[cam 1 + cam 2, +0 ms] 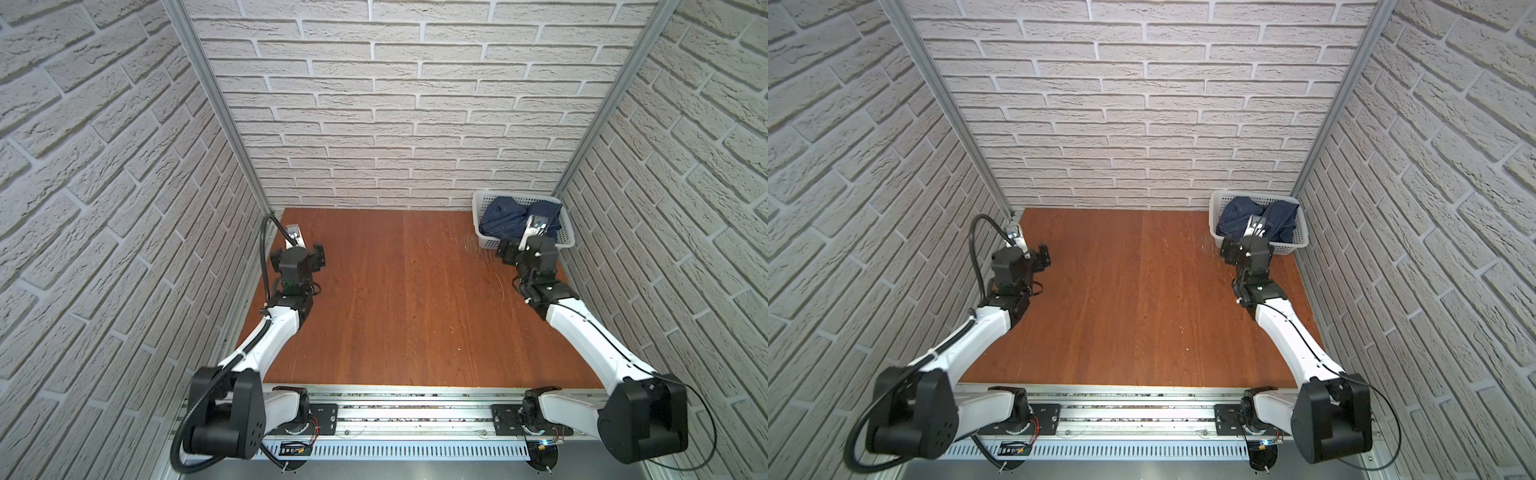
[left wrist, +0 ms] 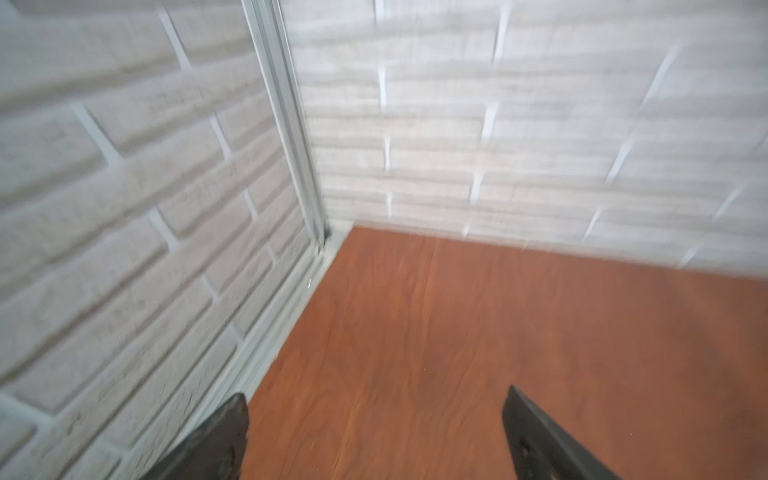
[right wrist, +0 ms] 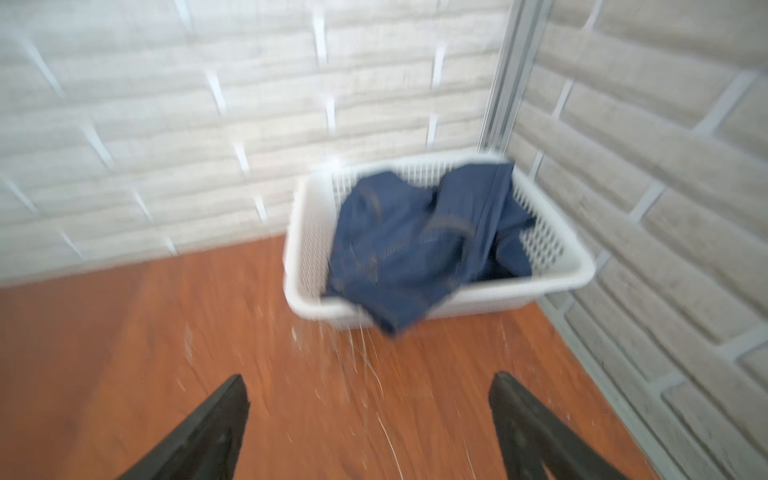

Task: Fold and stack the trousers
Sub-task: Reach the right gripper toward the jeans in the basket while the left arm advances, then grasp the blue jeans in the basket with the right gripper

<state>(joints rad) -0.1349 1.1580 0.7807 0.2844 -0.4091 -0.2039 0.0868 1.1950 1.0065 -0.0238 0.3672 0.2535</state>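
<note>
White perforated basket (image 1: 485, 240) at the far right corner of the wooden table (image 1: 395, 311) — faint scratches (image 1: 471, 245), apparently, beside it.

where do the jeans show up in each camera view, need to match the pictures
In a top view: trousers heaped in the white basket, far right corner of the table.
In a top view: trousers in the same basket, far right corner.
Left wrist: not in it.
Right wrist: trousers right of centre, one end draped over the basket's near rim.
Shared landmark: the white basket, missing only from the left wrist view.
</note>
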